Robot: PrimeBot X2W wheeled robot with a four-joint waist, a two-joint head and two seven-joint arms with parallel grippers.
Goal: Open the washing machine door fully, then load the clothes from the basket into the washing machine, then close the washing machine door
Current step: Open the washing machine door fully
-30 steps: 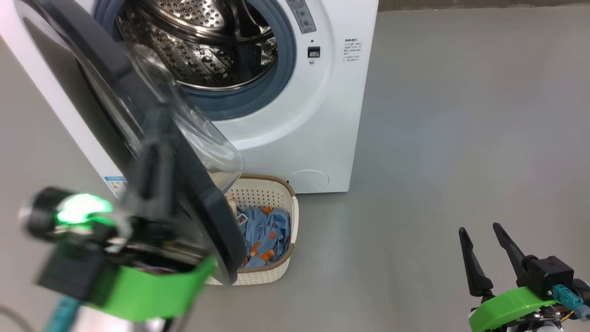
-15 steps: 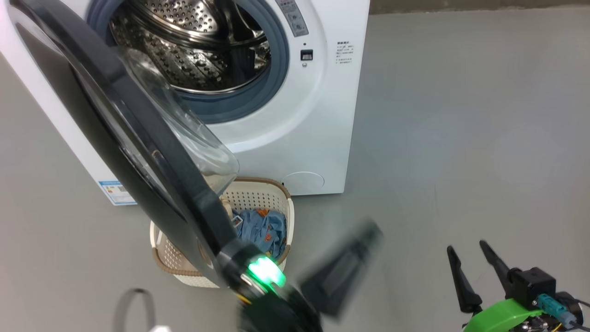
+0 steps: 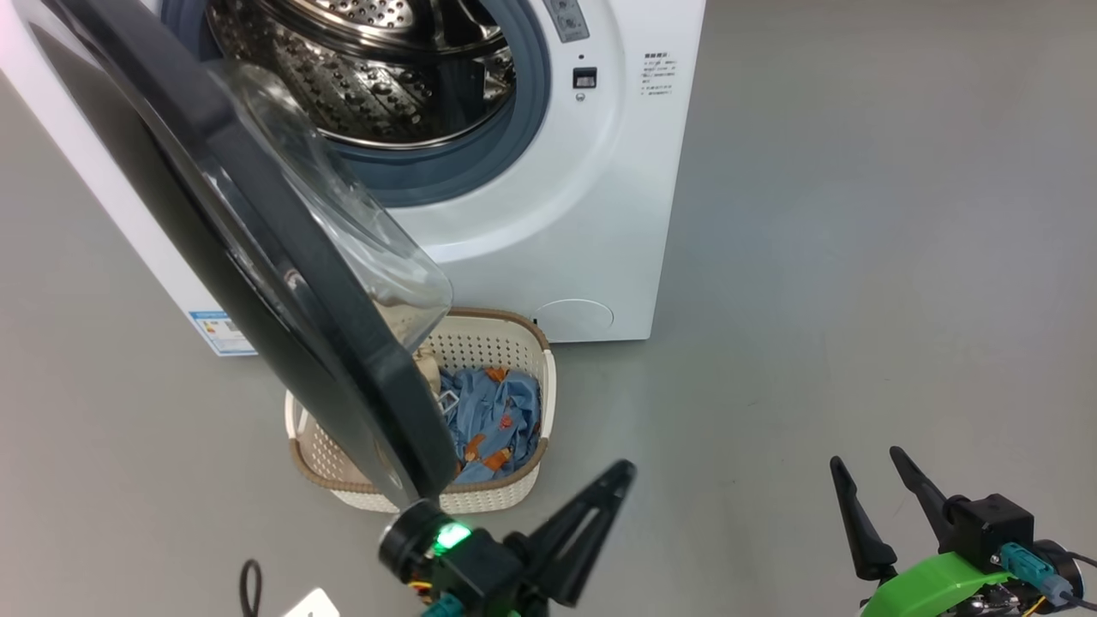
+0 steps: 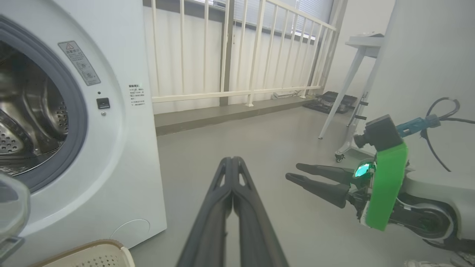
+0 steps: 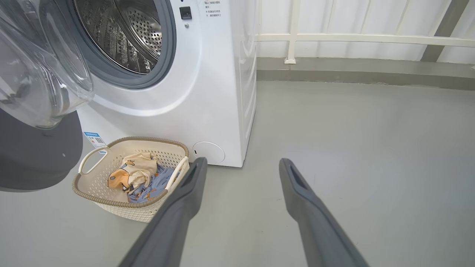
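The white washing machine (image 3: 566,214) stands with its black door (image 3: 248,248) swung out to the left, glass bowl (image 3: 351,240) facing the steel drum (image 3: 386,77). Below the door's lower edge sits the cream basket (image 3: 480,501), part of it hidden by the door. In it lie the blue garment (image 3: 497,416) and the cream garment (image 5: 137,170). My left gripper (image 3: 624,471) is shut on nothing, low in front of the basket, fingers (image 4: 232,174) pressed together and aimed past the machine's right side. My right gripper (image 3: 866,458) hangs open over the floor at the right (image 5: 242,161).
Grey floor (image 3: 857,257) stretches open to the right of the machine. A white railing (image 4: 230,55) runs behind it. A white table leg on a caster (image 4: 343,104) and a black case (image 4: 330,102) stand at the far right. A dark cable loop (image 3: 250,587) lies at the bottom left.
My left gripper has come away from the door's left side and swung down and right to the bottom centre. The door holds about the same angle. The head view shifted slightly.
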